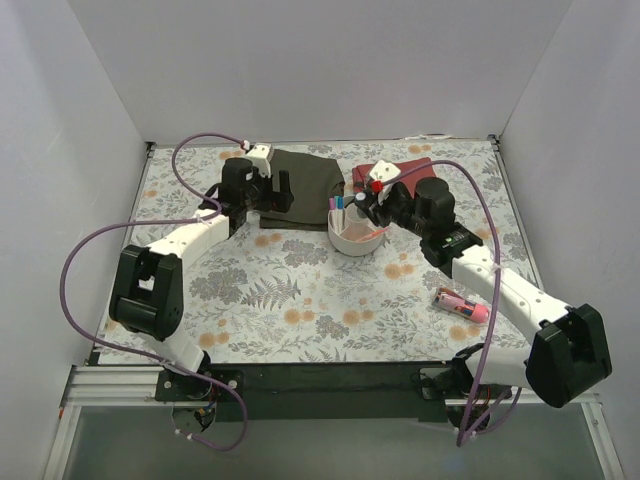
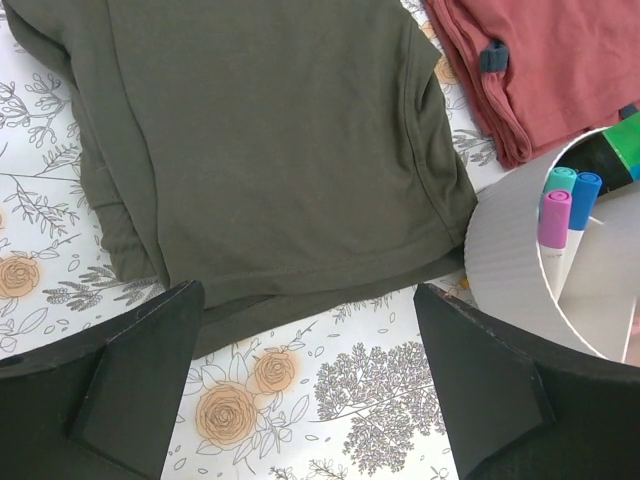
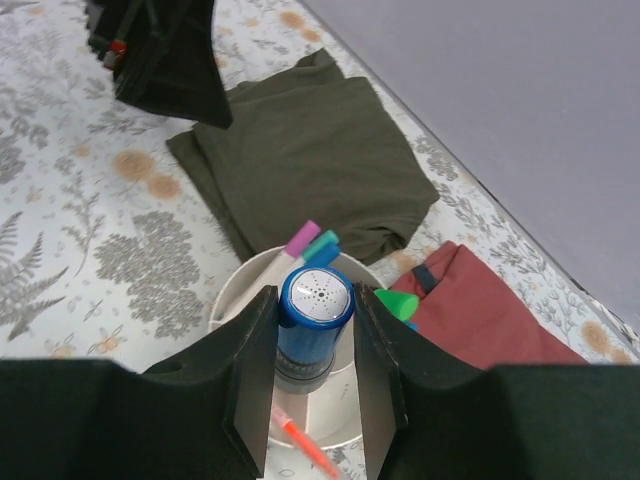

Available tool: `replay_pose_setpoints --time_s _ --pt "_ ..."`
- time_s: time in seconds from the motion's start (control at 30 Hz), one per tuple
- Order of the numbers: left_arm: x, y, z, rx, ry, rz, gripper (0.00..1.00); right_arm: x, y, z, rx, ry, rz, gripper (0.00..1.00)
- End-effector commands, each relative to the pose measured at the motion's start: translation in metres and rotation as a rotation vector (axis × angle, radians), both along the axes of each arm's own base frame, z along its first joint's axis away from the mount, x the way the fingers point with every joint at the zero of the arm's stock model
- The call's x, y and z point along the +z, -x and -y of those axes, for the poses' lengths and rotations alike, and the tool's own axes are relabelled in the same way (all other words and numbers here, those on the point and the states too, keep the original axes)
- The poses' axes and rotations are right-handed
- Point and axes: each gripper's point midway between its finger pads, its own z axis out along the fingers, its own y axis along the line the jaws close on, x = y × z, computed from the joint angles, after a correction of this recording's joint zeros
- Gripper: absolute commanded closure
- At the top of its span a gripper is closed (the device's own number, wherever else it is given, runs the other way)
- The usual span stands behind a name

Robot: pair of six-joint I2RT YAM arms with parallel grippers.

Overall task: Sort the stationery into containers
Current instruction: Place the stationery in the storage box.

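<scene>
Right gripper [image 3: 315, 335] clamps an upright blue-capped marker [image 3: 316, 297] over the white divided bowl [image 3: 238, 282] at centre-far. Released off-centre, it could hit a divider and tip out. Left gripper [image 2: 308, 300] gapes over the olive cloth [image 2: 260, 140].

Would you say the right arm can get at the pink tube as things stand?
Probably not yet: the right gripper is shut on a blue-capped marker above the white bowl. The pink tube lies uncovered on the table beside that arm's forearm, so the way looks free once the marker is released.
</scene>
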Motion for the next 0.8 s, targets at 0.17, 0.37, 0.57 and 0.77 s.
replay_pose_setpoints --time_s 0.17,0.37,0.57,0.77 --pt "0.003 -0.016 0.009 -0.028 0.012 -0.019 0.14 0.025 -0.061 0.031 -0.188 -0.155 0.112 0.99" --pt "0.002 -0.031 0.01 -0.014 -0.01 -0.005 0.14 0.004 -0.065 0.037 -0.209 -0.163 0.075 0.99" --pt "-0.003 -0.038 0.008 -0.005 -0.029 0.002 0.14 -0.013 -0.066 0.039 -0.221 -0.168 0.05 0.99" --pt "-0.005 -0.042 0.008 -0.004 -0.037 0.004 0.14 -0.034 -0.07 0.049 -0.264 -0.156 0.016 0.99"
